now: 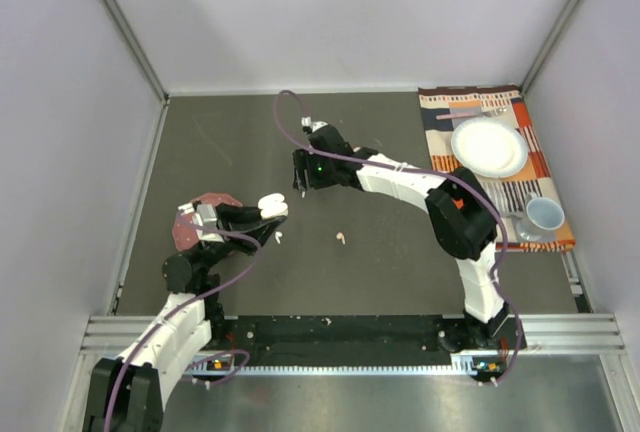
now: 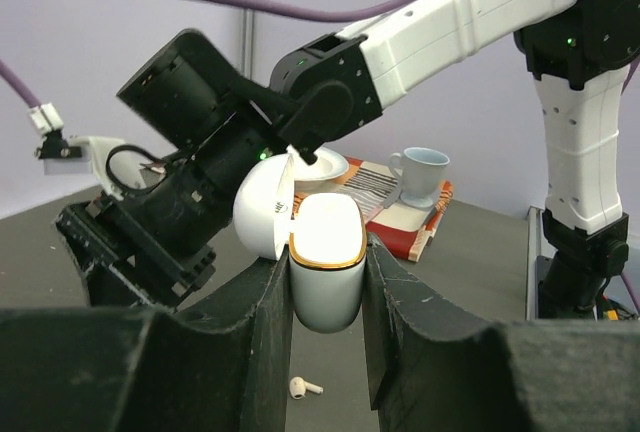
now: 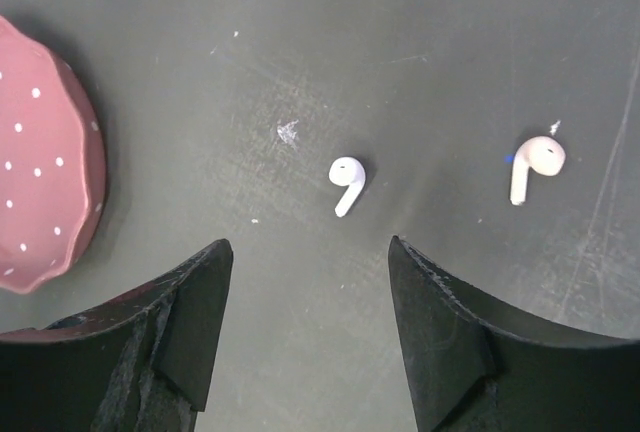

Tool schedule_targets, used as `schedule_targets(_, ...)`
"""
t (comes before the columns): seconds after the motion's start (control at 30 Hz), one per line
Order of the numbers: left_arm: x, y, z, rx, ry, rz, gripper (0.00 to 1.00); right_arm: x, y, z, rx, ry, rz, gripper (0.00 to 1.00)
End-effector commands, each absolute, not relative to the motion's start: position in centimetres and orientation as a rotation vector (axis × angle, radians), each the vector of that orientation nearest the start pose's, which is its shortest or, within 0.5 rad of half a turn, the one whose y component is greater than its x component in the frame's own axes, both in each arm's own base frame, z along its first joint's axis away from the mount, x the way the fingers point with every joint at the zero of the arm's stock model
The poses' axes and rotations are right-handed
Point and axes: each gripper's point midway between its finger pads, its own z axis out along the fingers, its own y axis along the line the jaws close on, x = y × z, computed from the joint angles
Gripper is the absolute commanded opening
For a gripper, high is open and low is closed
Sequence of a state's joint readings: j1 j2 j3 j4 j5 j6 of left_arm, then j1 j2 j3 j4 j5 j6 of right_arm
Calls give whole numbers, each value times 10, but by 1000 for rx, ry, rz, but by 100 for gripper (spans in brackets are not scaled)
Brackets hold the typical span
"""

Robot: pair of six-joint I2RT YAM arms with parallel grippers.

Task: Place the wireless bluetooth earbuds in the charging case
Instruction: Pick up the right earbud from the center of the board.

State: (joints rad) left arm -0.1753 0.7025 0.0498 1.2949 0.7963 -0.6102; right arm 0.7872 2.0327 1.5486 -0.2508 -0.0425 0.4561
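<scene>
A white charging case with a gold rim stands upright between the fingers of my left gripper, which is shut on it. Its lid is swung open to the left. From above, the case is held off the table, left of centre. My right gripper hangs just beyond it, pointing down, open and holding nothing. Below the right gripper a white earbud lies on the table, with a pale peach earbud to its right. The white earbud also shows under the case.
A pink dotted dish sits by my left arm. At the back right, a striped placemat carries a white plate, a fork and a pale cup. Grey walls enclose the table on three sides.
</scene>
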Motion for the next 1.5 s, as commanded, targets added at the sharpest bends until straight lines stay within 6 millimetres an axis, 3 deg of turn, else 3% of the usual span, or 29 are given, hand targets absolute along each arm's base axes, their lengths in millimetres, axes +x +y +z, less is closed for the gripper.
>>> schedule_targets(0.0,150,-168,317,630,741,-965,0,374,412,92,-395,2367,633,63)
schedule_targets(0.43,153,-168,323,639,748,-940,0,390,423,70,-386,2401,583,55)
schedule_targets(0.53,153,-168,324,640,744,-936,0,390,427,68,-401,2402,583,49)
schedule_targets(0.77,152,-168,323,637,746,-942,0,391,424,58,-443,2408,530,46)
schedule_targets(1.07,154,-167,323,634,753,-930,0,385,438,47,-524,2412,519,44)
schedule_targets(1.47,156,-166,318,629,764,-923,0,386,427,33,-524,2443,424,40)
